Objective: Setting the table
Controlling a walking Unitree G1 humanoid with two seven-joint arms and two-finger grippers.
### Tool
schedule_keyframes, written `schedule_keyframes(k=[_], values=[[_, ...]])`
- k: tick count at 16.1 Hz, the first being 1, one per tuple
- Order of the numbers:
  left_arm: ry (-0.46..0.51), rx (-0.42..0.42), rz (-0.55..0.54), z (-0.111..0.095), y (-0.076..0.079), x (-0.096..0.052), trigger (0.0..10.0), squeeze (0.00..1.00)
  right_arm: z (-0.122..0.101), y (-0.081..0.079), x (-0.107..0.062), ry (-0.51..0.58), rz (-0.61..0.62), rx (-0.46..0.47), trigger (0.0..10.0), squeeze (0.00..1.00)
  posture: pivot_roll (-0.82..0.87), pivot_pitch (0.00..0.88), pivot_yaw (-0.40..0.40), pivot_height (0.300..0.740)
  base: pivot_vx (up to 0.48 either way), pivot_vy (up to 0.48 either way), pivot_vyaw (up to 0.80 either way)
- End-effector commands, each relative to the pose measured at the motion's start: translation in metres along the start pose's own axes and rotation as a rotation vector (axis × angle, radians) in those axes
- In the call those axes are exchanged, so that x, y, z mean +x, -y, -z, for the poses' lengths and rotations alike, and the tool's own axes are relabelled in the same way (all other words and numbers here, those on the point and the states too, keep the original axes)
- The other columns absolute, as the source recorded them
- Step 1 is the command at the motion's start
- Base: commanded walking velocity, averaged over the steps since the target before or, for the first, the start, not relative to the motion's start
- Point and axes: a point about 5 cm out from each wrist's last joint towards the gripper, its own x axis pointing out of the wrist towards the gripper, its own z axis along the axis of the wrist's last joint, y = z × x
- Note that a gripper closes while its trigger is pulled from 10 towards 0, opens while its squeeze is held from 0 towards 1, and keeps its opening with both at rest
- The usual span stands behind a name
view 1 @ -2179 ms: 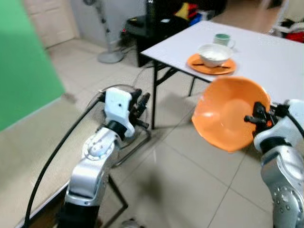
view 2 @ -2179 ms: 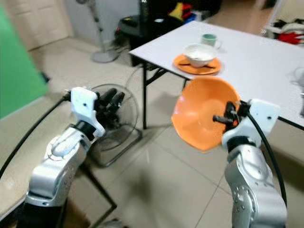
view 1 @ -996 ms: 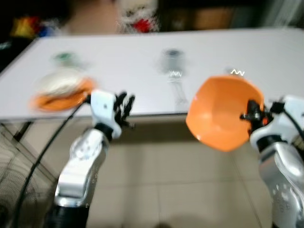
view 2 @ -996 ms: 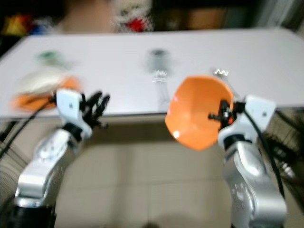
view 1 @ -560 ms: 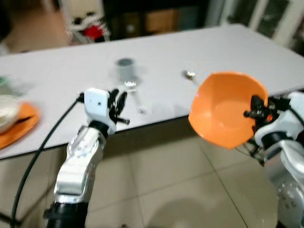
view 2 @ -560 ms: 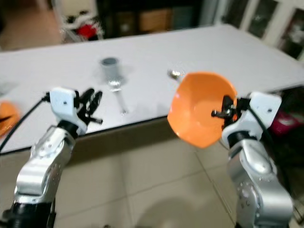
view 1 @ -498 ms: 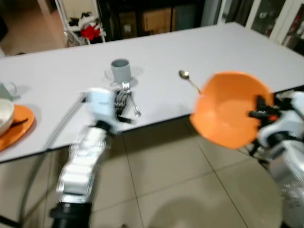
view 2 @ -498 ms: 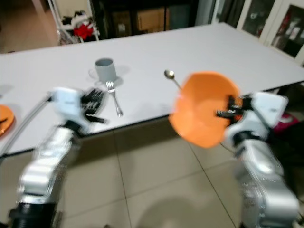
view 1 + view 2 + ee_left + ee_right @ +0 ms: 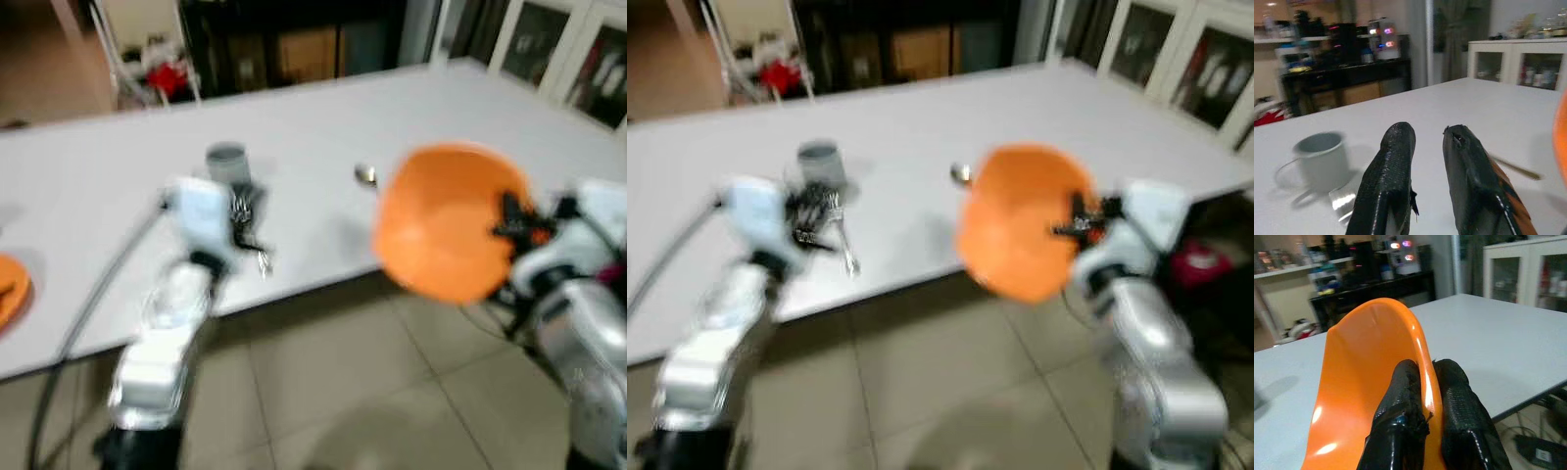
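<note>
The right gripper (image 9: 1422, 382) is clamped on the rim of the orange plastic bowl (image 9: 446, 220), one black finger on each face, holding it on edge in the air just off the near edge of the long white table (image 9: 323, 117). The left gripper (image 9: 1427, 142) hovers over that table with its fingers slightly apart, gripping nothing. Near it stand a grey mug (image 9: 1320, 156), a metal fork (image 9: 844, 245) and a metal spoon (image 9: 364, 175).

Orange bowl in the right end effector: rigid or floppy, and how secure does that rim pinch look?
The orange bowl probably is stiff and light: pinched at one rim point by the right end effector, it holds its shape without sagging. Its glossy surface suggests slipperiness, so it may pivot in that narrow pinch.
</note>
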Motion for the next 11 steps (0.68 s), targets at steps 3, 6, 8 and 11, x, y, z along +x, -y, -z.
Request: schedule_keyframes(k=[3,6,8,11], values=[[0.0,0.027,-0.034,-0.0039,-0.0135,-0.0051,10.0,0.0,-0.0067,-0.0115,-0.0005,0.053,-0.052,0.022,10.0,0.0,-0.01,0.0,0.036,0.74,0.437,0.0,0.0],[-0.003,0.025,-0.011,-0.0038,-0.0092,-0.0033,10.0,0.0,-0.0048,-0.0115,-0.0008,0.051,-0.05,0.027,10.0,0.0,-0.02,0.0,0.043,0.74,0.437,0.0,0.0],[0.0,0.024,-0.005,-0.0048,-0.0074,-0.0025,10.0,0.0,-0.0031,-0.0151,-0.0001,0.042,-0.07,0.038,10.0,0.0,-0.02,0.0,0.043,0.74,0.435,0.0,0.0],[0.012,0.027,-0.021,-0.007,-0.0109,-0.003,10.0,0.0,-0.0025,-0.018,0.0009,0.036,-0.092,0.012,10.0,0.0,0.0,0.0,0.04,0.74,0.437,0.0,0.14]])
